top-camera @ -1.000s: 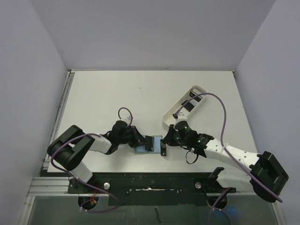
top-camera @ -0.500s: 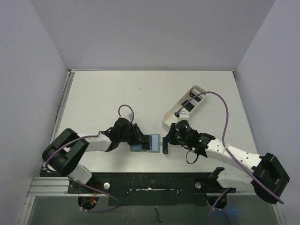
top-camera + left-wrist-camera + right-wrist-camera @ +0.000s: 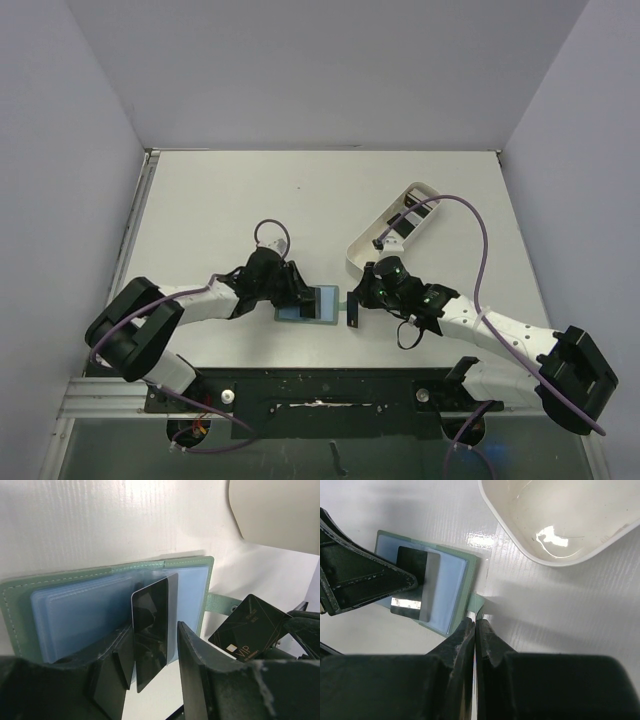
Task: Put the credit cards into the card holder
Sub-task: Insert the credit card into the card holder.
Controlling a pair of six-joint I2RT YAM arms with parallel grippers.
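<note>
My left hand (image 3: 303, 296) is spread either side of a credit card (image 3: 152, 625) poking from the open card holder (image 3: 65, 610) on the tabletop (image 3: 300, 200); my right hand (image 3: 475, 627) pinches a second credit card (image 3: 248, 626) just beside the holder.

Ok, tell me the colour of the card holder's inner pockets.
Pale translucent blue. The inner pockets show best in the left wrist view.

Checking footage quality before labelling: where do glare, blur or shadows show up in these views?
Right wrist: bright glare spots in the white tray, grey sheen across the credit card in the card holder. Left wrist: left end effector looms blurred, holder pockets are sharp. Top external: even light, soft shadows.
</note>
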